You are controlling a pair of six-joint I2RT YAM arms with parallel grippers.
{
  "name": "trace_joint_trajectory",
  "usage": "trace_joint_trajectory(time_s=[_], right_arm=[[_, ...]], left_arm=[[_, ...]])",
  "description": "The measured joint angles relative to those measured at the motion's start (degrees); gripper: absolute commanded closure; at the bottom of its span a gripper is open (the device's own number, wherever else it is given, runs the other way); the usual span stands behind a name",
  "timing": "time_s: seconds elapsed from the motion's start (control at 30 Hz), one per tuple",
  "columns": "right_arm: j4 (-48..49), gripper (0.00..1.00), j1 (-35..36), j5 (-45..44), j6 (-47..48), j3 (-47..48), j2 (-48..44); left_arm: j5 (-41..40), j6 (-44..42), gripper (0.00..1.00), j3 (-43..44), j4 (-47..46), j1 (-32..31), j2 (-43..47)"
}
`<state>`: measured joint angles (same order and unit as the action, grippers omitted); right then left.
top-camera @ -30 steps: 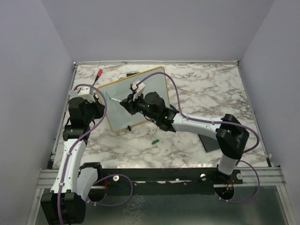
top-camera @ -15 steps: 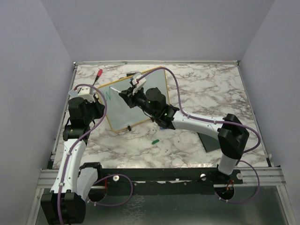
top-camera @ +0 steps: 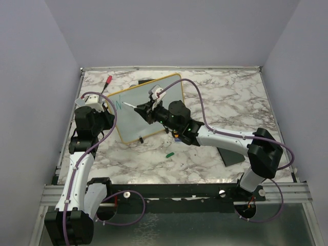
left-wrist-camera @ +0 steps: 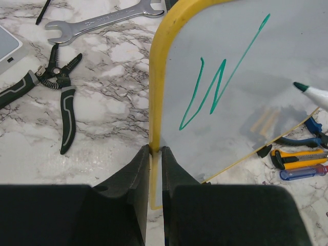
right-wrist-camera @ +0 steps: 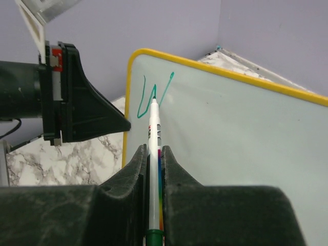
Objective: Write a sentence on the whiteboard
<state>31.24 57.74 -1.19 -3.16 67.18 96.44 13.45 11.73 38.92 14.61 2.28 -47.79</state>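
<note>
The whiteboard (top-camera: pixel 130 125), white with a yellow frame, stands tilted on the marble table. My left gripper (left-wrist-camera: pixel 155 154) is shut on its yellow left edge (top-camera: pixel 109 109). Of the sentence, only a teal-green "W" (left-wrist-camera: pixel 210 92) shows, near the board's upper left corner (right-wrist-camera: pixel 152 95). My right gripper (right-wrist-camera: pixel 154 151) is shut on a white marker (right-wrist-camera: pixel 154 128) with a green tip. The tip (left-wrist-camera: pixel 301 87) hovers just right of the W. Whether it touches the board I cannot tell. In the top view the right gripper (top-camera: pixel 145 109) reaches across the board's face.
Left of the board lie a wrench (left-wrist-camera: pixel 97 23) and black-handled pliers (left-wrist-camera: pixel 64 97). In front of its right side lie screwdrivers and a yellow knife (left-wrist-camera: pixel 297 159). A red-tipped tool (top-camera: pixel 108 81), a green cap (top-camera: pixel 169 153) and a black pad (top-camera: pixel 230 154) lie on the table.
The right gripper moved the marker up a little, and the green mark grew from one stroke into a full W. The left gripper kept its hold on the frame.
</note>
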Motion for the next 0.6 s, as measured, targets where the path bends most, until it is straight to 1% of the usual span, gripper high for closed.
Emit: trace_joint_trajectory(time_s=[0.33, 0.6], right_arm=[[0.5, 0.99, 0.0, -1.9, -0.7, -0.2, -1.4], [0.3, 0.99, 0.0, -2.8, -1.0, 0.1, 0.4]], left_arm=[[0.0, 0.0, 0.88, 0.0, 0.0, 0.0, 0.0], [0.0, 0.0, 0.88, 0.0, 0.0, 0.0, 0.0]])
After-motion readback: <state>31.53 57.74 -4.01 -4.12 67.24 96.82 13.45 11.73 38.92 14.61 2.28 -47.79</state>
